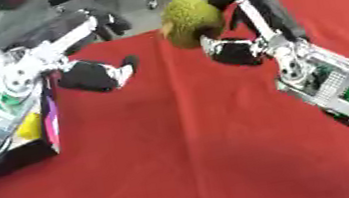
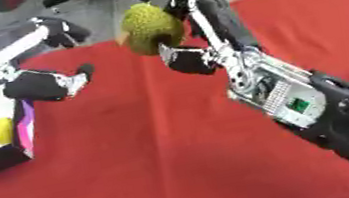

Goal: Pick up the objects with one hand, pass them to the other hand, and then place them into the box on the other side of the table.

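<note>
Now the right robot hand [image 1: 232, 20] is curled round the bumpy green ball [image 1: 191, 20], up off the red bench [image 1: 188, 159] near the top middle; it looks light and rough, best held round its fat middle; the left robot hand [image 1: 102, 72] waits with fingers relaxed beside the box [image 1: 31, 150] at the left.

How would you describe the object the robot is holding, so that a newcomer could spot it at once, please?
Start at the red cloth-covered table and follow the right arm up to its right hand near the far edge. Curled round there is a yellow-green, bumpy-skinned round fruit. Nothing else is green and rough: the left hand is open, holding nothing.
</note>
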### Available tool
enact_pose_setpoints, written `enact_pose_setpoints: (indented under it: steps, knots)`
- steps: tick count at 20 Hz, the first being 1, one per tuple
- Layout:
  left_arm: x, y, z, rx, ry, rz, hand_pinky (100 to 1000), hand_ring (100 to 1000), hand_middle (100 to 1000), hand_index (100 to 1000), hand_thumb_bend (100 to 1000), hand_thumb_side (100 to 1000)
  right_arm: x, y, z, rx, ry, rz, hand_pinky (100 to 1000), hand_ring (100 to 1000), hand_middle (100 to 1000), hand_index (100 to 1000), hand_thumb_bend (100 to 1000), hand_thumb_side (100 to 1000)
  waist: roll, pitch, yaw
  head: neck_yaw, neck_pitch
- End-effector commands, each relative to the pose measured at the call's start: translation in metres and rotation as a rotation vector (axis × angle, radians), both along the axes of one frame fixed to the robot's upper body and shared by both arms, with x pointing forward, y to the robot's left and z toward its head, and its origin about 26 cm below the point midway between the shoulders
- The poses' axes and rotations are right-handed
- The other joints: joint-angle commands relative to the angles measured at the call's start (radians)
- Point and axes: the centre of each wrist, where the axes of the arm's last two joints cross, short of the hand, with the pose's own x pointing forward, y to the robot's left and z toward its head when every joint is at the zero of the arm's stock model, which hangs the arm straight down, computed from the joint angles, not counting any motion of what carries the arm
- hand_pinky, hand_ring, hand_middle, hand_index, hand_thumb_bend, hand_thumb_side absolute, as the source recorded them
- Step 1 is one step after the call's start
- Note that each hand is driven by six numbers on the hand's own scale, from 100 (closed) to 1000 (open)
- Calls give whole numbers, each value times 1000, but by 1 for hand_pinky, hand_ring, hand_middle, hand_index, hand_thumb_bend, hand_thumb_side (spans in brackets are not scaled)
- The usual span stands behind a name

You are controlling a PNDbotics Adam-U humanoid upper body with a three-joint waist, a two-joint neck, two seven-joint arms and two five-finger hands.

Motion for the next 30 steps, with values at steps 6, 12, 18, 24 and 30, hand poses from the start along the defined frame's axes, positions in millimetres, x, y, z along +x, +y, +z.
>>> enact_pose_setpoints:
  steps: [6,12,18,24,30]
  knots:
    - [-3,-7,10,-58,-51,-31,869,787,766,878,290,604,-2,4,7,-17,-49,28,412,610,537,527,100,100,11,-10,-1,9,-2]
    - [-11,-10,14,-67,-73,-85,872,790,760,871,375,754,-2,5,6,-26,-47,35,411,610,537,527,100,100,12,-6,-2,8,-2]
    - [-14,-14,15,-76,-93,-104,873,791,760,873,406,743,-2,8,5,-39,-44,52,410,610,537,527,100,100,11,-3,-3,9,-2]
    - [-14,-16,13,-68,-98,-116,872,794,763,876,428,729,-3,10,4,-46,-48,57,394,605,533,524,100,100,12,1,-3,10,-2]
    - [-10,-18,8,-52,-117,-100,871,797,766,880,442,690,-3,11,4,-53,-60,74,396,605,532,523,100,100,10,2,-6,13,-2]
